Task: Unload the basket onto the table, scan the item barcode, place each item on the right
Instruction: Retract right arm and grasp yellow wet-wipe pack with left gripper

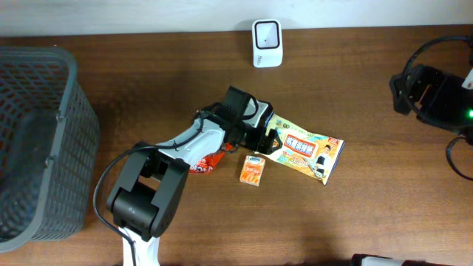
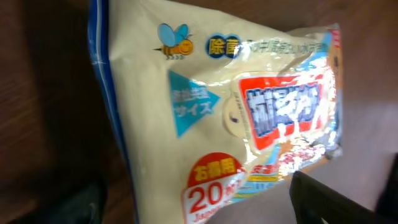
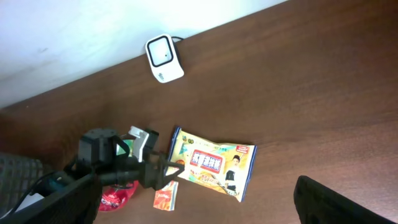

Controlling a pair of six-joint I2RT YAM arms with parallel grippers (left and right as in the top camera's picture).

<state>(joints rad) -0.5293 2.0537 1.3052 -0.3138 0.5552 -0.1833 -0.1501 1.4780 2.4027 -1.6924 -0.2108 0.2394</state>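
Note:
The item, a cream and blue packet of wet wipes (image 1: pixel 309 152), lies flat on the brown table with its printed face up. No barcode shows on it. My left gripper (image 1: pixel 267 140) hangs over the packet's left end, jaws wide. In the left wrist view the packet (image 2: pixel 205 106) fills the picture and the dark fingers (image 2: pixel 339 199) stand clear of it on either side. The white scanner (image 1: pixel 267 43) stands at the table's far edge. My right gripper (image 3: pixel 196 186) is open and holds nothing, high above the right of the table, looking down on the packet (image 3: pixel 214 163) and the scanner (image 3: pixel 164 58).
A small orange box (image 1: pixel 253 170) lies just in front of the packet. A red wrapper (image 1: pixel 207 163) sits partly under my left arm. A large grey mesh basket (image 1: pixel 70 89) fills the left end. The right arm's body (image 1: pixel 436 96) is at the far right.

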